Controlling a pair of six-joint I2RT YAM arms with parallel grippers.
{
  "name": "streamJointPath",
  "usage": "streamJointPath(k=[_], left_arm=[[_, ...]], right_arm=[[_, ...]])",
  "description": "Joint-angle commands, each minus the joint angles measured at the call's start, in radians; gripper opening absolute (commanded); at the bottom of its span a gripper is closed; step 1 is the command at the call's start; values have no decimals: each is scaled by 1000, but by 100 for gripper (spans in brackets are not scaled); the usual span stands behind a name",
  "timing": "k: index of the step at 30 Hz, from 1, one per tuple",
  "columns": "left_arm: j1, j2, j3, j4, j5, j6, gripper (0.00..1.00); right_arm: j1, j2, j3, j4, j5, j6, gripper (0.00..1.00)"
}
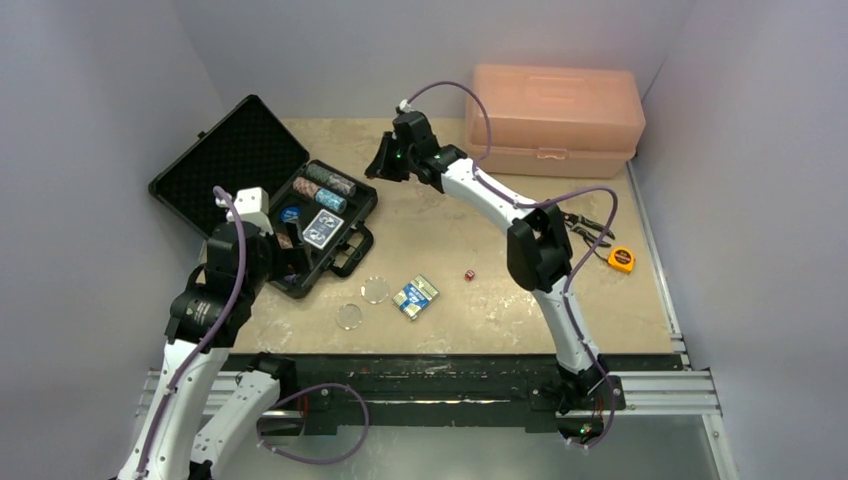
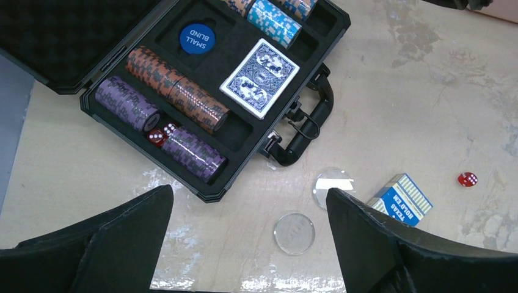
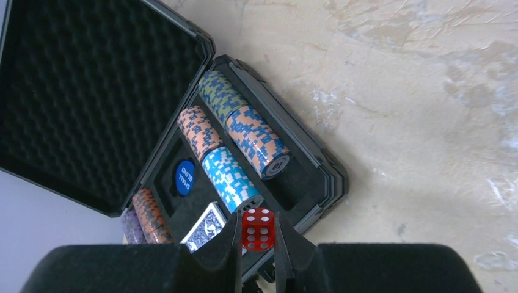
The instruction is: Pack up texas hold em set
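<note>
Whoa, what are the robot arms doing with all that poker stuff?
They're packing a poker set into its open black case. The right gripper pinches a red die close to it. The left gripper hangs open over the near end of the case. A blue card deck and a second red die lie outside too.

Robot lab booth: plain grey walls (image 1: 100, 80) around a worktable (image 1: 500, 300).

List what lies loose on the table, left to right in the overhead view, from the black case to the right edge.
clear disc → second clear disc → blue card deck → red die → pliers → yellow tape measure
</note>
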Motion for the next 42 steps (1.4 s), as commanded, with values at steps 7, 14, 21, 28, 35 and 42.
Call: streamJointPath(k=[7, 14, 21, 28, 35, 42], left_arm=[[-8, -21, 27, 5, 5, 15, 100], [-9, -18, 26, 9, 23, 20, 100], [-9, -14, 22, 15, 39, 23, 99], [-9, -11, 23, 18, 53, 26, 98], [-10, -12, 20, 20, 59, 27, 97], [-11, -15, 20, 19, 59, 28, 97]], right_arm=[[29, 113, 160, 11, -48, 44, 0], [31, 172, 202, 12, -62, 54, 0], [31, 214, 224, 15, -62, 60, 0], [31, 228, 228, 28, -60, 70, 2], [31, 237, 228, 38, -64, 82, 17], [31, 245, 228, 50, -63, 94, 28]])
